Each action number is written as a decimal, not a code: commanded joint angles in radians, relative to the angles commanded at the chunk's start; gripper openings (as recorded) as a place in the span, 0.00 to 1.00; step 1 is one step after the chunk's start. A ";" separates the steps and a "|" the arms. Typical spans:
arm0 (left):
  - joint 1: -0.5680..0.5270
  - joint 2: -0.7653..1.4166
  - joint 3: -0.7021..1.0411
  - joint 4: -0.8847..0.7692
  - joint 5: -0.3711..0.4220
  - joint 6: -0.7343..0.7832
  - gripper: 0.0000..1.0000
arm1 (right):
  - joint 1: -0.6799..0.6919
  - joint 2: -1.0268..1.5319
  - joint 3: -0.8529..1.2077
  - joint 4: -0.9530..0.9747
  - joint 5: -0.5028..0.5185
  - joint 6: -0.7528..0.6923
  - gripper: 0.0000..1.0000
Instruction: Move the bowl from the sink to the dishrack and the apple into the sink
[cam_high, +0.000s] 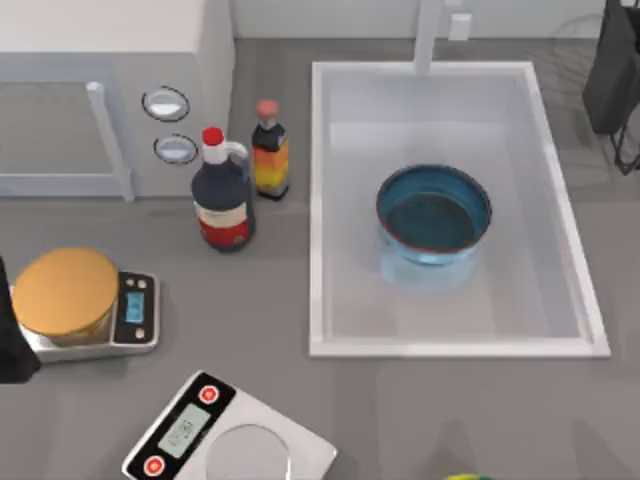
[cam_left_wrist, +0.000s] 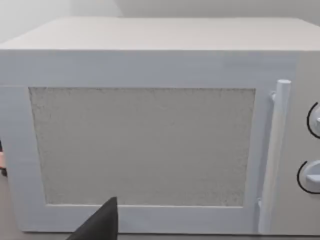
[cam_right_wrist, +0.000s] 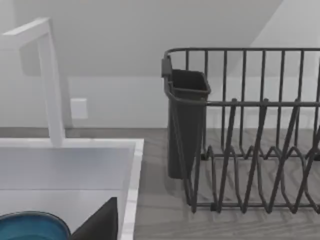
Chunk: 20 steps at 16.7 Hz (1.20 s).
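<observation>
The bowl (cam_high: 433, 215) is sitting upright inside the sink (cam_high: 325, 200), near the basin's middle and apart from every wall, its dark blue inside facing up. In the right wrist view its blue rim (cam_right_wrist: 31, 226) is showing low in the basin, beside the pale raised edge of the sink (cam_right_wrist: 131, 195). The white tap post (cam_high: 428, 35) is standing at the sink's far rim.

The dishrack (cam_right_wrist: 250, 150) is standing on the counter just right of the sink, its thin wires rising in curved rows, with a dark cutlery holder (cam_right_wrist: 185, 120) hanging at the corner nearest the basin. From above, the rack (cam_high: 570, 40) is only faintly showing at the top right.

At the table's near edge, right of centre, a sliver of something yellow-green (cam_high: 470, 477) is peeking in; it may be a fruit, but too little is showing to say.

Left of the sink, two bottles are standing close together: a dark one with a red cap (cam_high: 222, 195) and a slimmer one (cam_high: 269, 152). A microwave (cam_high: 100, 90) is filling the far left corner. A scale carrying a golden disc (cam_high: 65, 292) and a second scale (cam_high: 225, 435) are lying nearer.

A dark finger tip is poking into each wrist view, the left gripper's (cam_left_wrist: 100, 225) facing the microwave door, the right gripper's (cam_right_wrist: 100, 222) by the sink rim; whether either pair of fingers is spread or closed, I cannot tell.
</observation>
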<state>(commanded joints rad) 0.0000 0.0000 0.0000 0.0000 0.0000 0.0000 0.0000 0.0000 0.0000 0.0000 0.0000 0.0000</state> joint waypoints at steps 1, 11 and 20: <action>0.000 0.000 0.000 0.000 0.000 0.000 1.00 | 0.000 0.000 0.000 0.000 0.000 0.000 1.00; 0.000 0.000 0.000 0.000 0.000 0.000 1.00 | 0.090 0.405 0.404 -0.184 0.006 0.090 1.00; 0.000 0.000 0.000 0.000 0.000 0.000 1.00 | 0.260 1.307 1.253 -0.608 0.048 0.278 1.00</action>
<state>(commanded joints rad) 0.0000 0.0000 0.0000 0.0000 0.0000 0.0000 0.2602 1.3075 1.2532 -0.6080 0.0479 0.2780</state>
